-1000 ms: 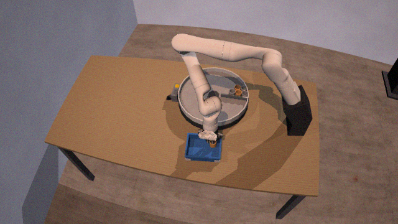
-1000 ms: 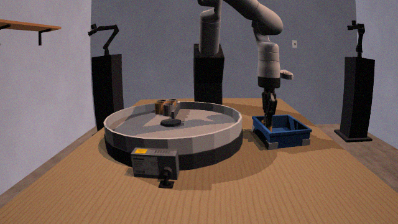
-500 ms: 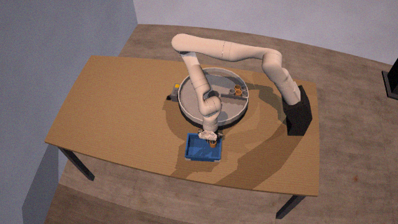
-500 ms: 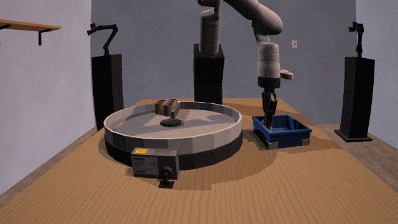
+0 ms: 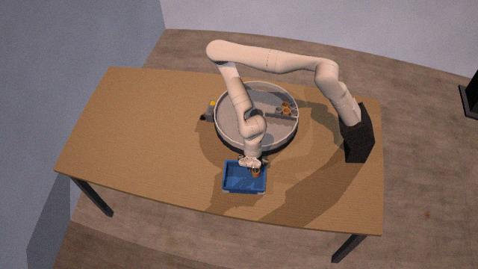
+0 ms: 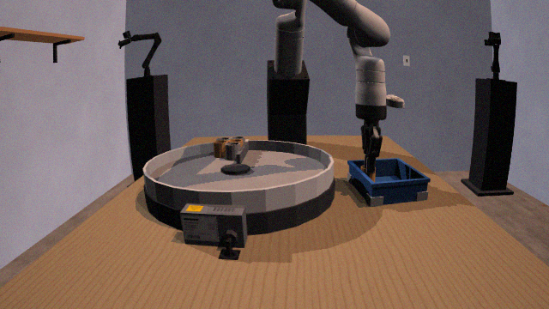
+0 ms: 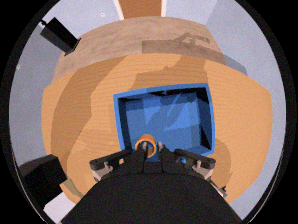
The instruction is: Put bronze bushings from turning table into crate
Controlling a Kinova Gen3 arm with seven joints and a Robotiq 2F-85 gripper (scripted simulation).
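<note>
A bronze bushing (image 5: 255, 173) (image 6: 372, 175) (image 7: 138, 146) stands upright inside the blue crate (image 5: 245, 192) (image 6: 401, 182) (image 7: 117, 117), near its side toward the turning table (image 5: 220, 134) (image 6: 296, 195). My gripper (image 5: 254, 169) (image 6: 370, 168) (image 7: 152, 146) is open by a narrow gap. One fingertip appears inside the bushing's bore and the other just outside its wall. The bushing's foot is partly hidden. On the turning table, two bronze bushings (image 5: 286, 111) (image 6: 219, 148) stand with several steel bushings (image 5: 278, 110) (image 6: 232, 151) beside the divider bar.
A grey box with a yellow label (image 5: 212, 103) (image 6: 195, 209) stands beside the turning table, away from the arm's base. A low divider bar (image 5: 276, 115) crosses part of the turning table from its dark hub (image 6: 235, 169). The crate has raised walls around the fingers.
</note>
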